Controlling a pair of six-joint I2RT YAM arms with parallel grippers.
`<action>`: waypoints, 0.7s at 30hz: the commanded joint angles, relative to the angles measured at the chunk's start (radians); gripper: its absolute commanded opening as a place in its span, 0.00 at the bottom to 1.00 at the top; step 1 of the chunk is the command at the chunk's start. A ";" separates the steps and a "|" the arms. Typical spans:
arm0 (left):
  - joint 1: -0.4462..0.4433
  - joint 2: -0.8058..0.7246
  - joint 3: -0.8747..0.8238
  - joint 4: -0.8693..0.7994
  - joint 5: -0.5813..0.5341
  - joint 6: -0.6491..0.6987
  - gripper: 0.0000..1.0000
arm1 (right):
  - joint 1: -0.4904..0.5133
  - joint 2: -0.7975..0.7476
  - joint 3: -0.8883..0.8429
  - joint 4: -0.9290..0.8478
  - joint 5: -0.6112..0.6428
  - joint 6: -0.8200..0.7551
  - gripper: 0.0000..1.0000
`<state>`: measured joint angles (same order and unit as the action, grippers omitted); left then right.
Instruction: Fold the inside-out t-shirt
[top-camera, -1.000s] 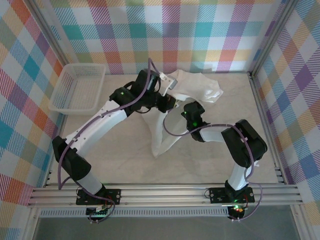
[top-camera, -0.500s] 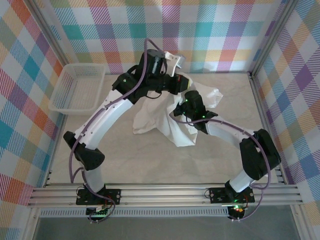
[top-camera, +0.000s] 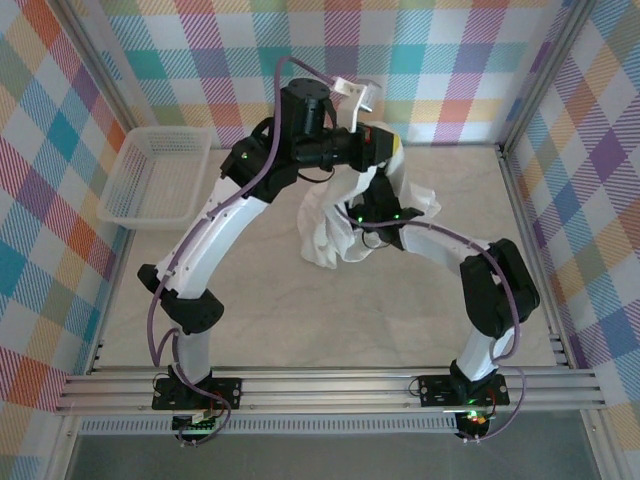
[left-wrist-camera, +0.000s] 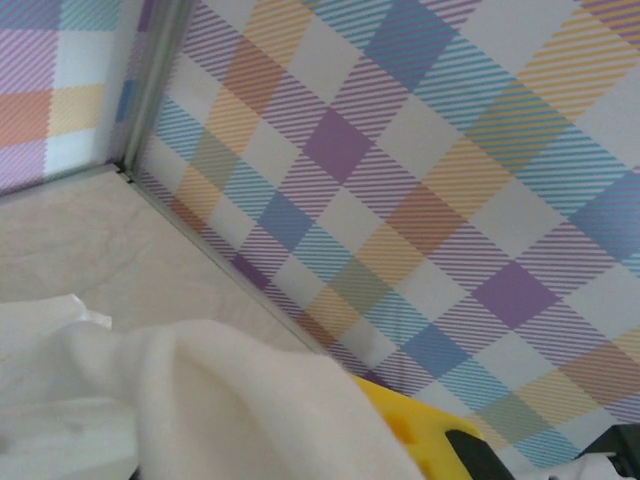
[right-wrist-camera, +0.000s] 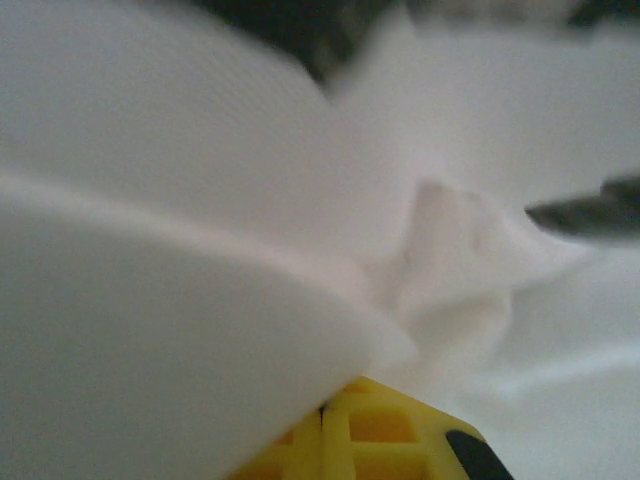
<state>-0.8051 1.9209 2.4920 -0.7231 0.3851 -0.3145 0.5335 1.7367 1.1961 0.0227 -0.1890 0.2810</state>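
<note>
The inside-out t-shirt (top-camera: 328, 228) hangs bunched at the far centre of the desk (top-camera: 250, 320), with the left end effector (top-camera: 388, 150) and right end effector (top-camera: 372, 212) both clamped on it. Soft, light cloth (likely to sag) probably grips best at the seams.

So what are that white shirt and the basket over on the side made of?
The t-shirt looks like soft, thin, matte fabric, possibly a cotton knit: it hangs in limp folds and creases. The basket looks like rigid white plastic, its sheen hard to judge: its walls are an open moulded lattice.
</note>
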 joint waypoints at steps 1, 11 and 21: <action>-0.035 -0.063 0.031 0.066 0.026 -0.007 0.05 | -0.045 0.071 0.068 -0.002 -0.144 0.128 0.00; -0.055 -0.138 0.030 0.051 -0.034 0.051 0.03 | -0.110 0.173 0.228 -0.139 -0.428 0.370 0.00; -0.147 -0.174 0.032 0.085 -0.056 0.182 0.04 | -0.141 0.398 0.411 -0.591 -0.284 0.169 0.00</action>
<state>-0.9203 1.8091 2.4916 -0.6991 0.3328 -0.2150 0.3763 2.0354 1.5867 -0.3176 -0.5053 0.5629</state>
